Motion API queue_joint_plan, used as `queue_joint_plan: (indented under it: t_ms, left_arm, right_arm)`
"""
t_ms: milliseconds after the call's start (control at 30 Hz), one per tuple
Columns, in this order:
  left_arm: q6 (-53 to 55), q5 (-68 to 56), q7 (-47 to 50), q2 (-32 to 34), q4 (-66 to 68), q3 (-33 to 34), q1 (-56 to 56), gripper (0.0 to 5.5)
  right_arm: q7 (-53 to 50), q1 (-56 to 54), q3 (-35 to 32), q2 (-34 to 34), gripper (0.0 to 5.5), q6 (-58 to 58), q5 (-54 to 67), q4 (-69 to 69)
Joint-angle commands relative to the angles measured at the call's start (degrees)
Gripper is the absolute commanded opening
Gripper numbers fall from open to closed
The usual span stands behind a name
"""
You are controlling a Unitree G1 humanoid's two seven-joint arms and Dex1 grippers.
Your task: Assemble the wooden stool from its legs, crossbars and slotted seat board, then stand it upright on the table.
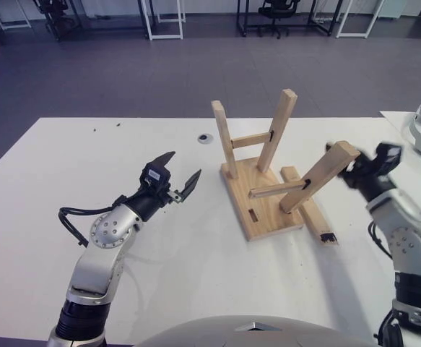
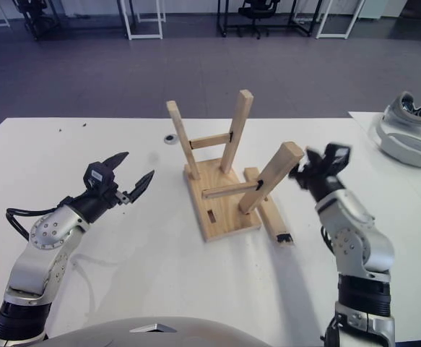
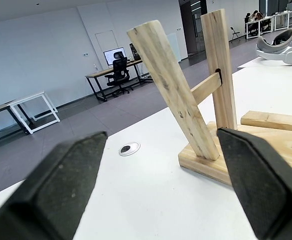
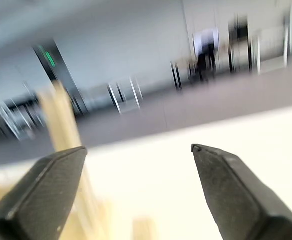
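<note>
Assembly looks about half done: seat board (image 1: 268,217) flat on the table (image 1: 66,159), two legs (image 1: 223,137) and crossbar (image 1: 251,140) standing in it, third leg (image 1: 318,177) leaning, fourth leg (image 1: 315,217) lying beside, left gripper (image 1: 185,165) and right gripper (image 1: 369,165) both spread wide, empty.

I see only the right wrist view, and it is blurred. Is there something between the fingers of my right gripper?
Observer: Nothing. From the head view, the right gripper is open, just beside the top end of a tilted leg.
Operator: Where does this leg stand?
Observer: Its lower end meets the seat board near the board's right edge. I cannot tell whether it sits in a slot.
Operator: Is any leg loose?
Observer: Yes, one loose leg lies flat on the table, along the board's right side.
</note>
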Motion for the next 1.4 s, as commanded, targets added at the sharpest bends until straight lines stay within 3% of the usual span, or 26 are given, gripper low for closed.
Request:
queue_joint_plan:
  t_ms: [33, 433, 767, 1000, 1133, 1233, 1333, 1400]
  left_arm:
    - [0.1, 0.2, 0.2, -0.1, 0.1, 0.2, -0.2, 4.01]
    - [0.5, 0.6, -0.4, 0.3, 0.3, -0.4, -0.2, 4.01]
    - [0.8, 0.8, -0.7, 0.7, 0.6, -0.9, -0.8, 4.01]
    - [1.2, 0.3, -1.8, 2.8, 0.6, 0.6, -2.3, 4.01]
    - [1.3, 0.2, -2.2, 3.7, 0.7, 1.7, -3.6, 4.01]
    - [1.4, -0.7, -2.0, 4.1, 0.7, 3.5, -5.9, 4.01]
    - [5.6, -12.7, 0.5, -0.4, -5.7, 7.6, -13.3, 4.01]
    - [8.4, -23.6, 4.0, -4.5, -9.1, 9.9, -20.6, 4.01]
  right_arm:
    - [2.6, 3.5, 3.3, 0.6, 3.90, 3.6, -2.0, 0.0]
    - [6.3, 4.6, 11.4, -3.9, 3.90, 8.9, -15.2, -0.3]
    - [10.4, 4.5, 15.6, -6.0, 2.07, 12.9, -20.7, -0.7]
    - [13.2, 4.7, 17.0, -3.7, 2.06, 13.4, -20.2, -4.3]
    - [13.4, 5.7, 15.3, -2.0, 2.06, 16.6, -17.9, -8.5]
    - [10.5, 4.4, 9.3, 0.5, 2.06, 15.6, -16.7, -8.2]
    - [8.6, -2.8, 1.7, -1.3, 2.06, 5.0, -19.0, -3.8]
    - [10.7, -9.9, 0.1, -4.7, 2.06, -3.8, -21.4, -2.2]
